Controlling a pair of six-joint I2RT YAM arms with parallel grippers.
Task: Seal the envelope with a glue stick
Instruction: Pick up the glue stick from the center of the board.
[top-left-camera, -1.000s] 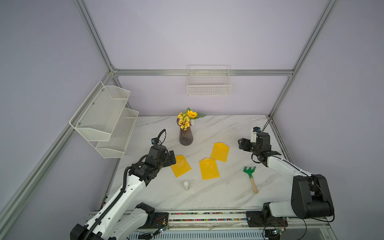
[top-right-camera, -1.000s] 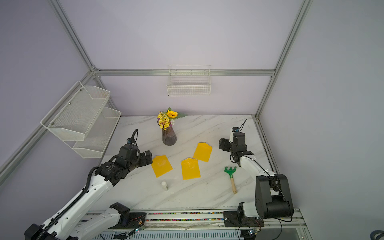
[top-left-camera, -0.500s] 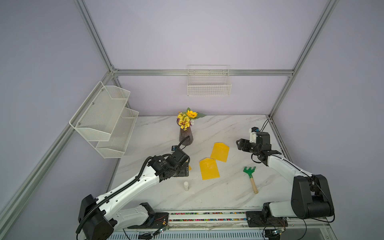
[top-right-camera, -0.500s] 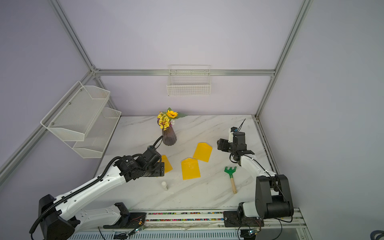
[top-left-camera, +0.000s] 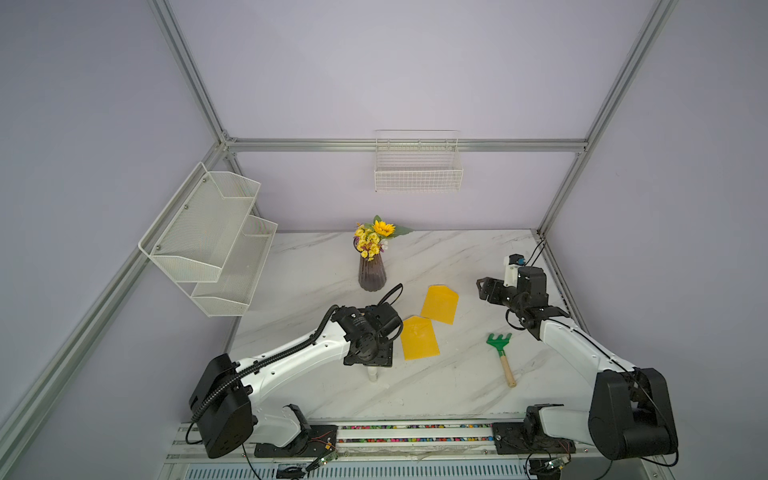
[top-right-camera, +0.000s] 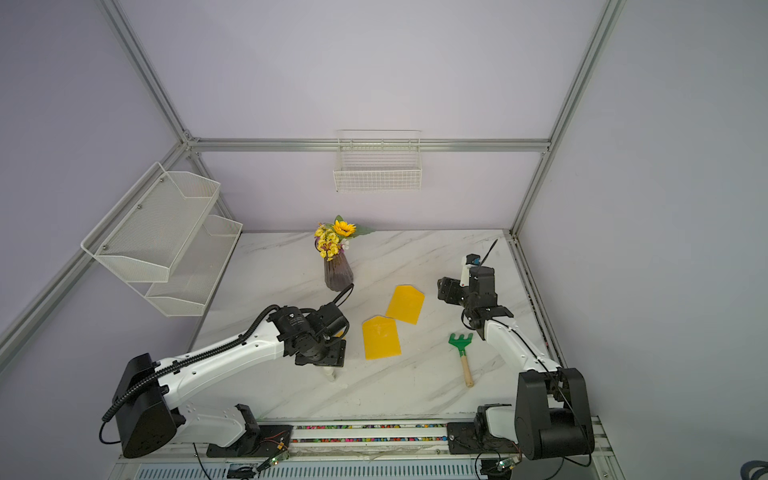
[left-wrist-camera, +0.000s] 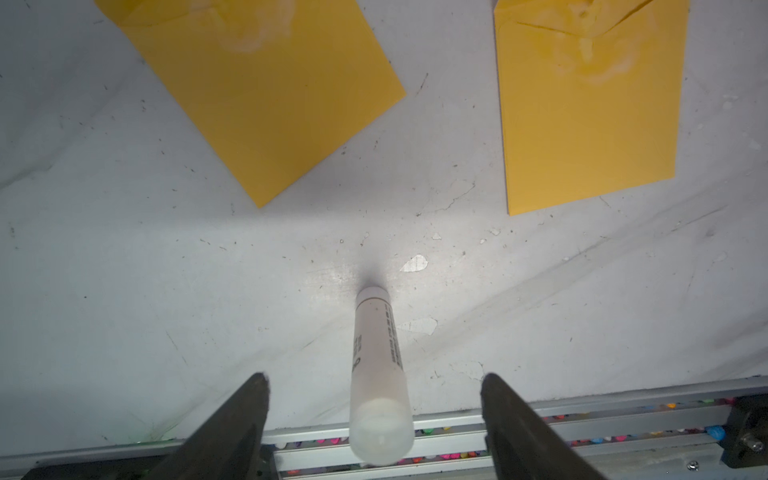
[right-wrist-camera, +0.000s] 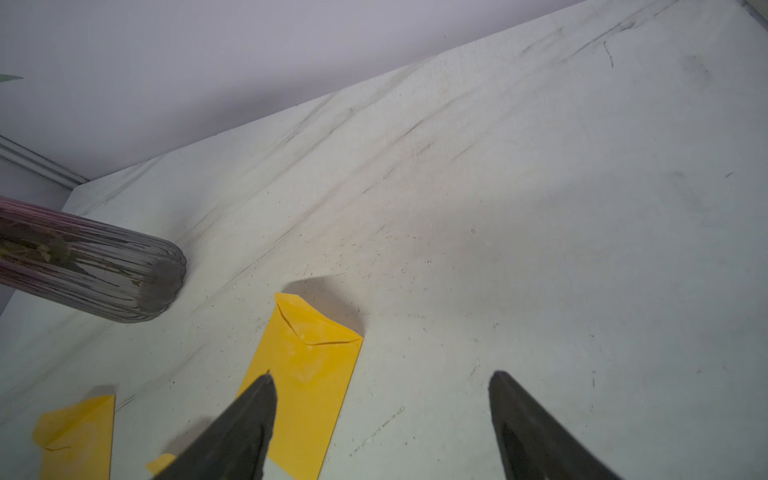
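The glue stick (left-wrist-camera: 380, 374) stands upright on the table (left-wrist-camera: 124, 291), lower centre of the left wrist view. Our left gripper (left-wrist-camera: 374, 376) has just swung in and straddles it, jaws wide, untouching; we judge the grasp comes next. Our right gripper (right-wrist-camera: 382, 375) hangs wide, empty.

Dark printed lines down the glue stick (left-wrist-camera: 377, 357); too small and blurred to read; nothing legible elsewhere.

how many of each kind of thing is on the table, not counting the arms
yellow envelopes: 3
glue stick: 1
green rake: 1
vase of flowers: 1
total: 6
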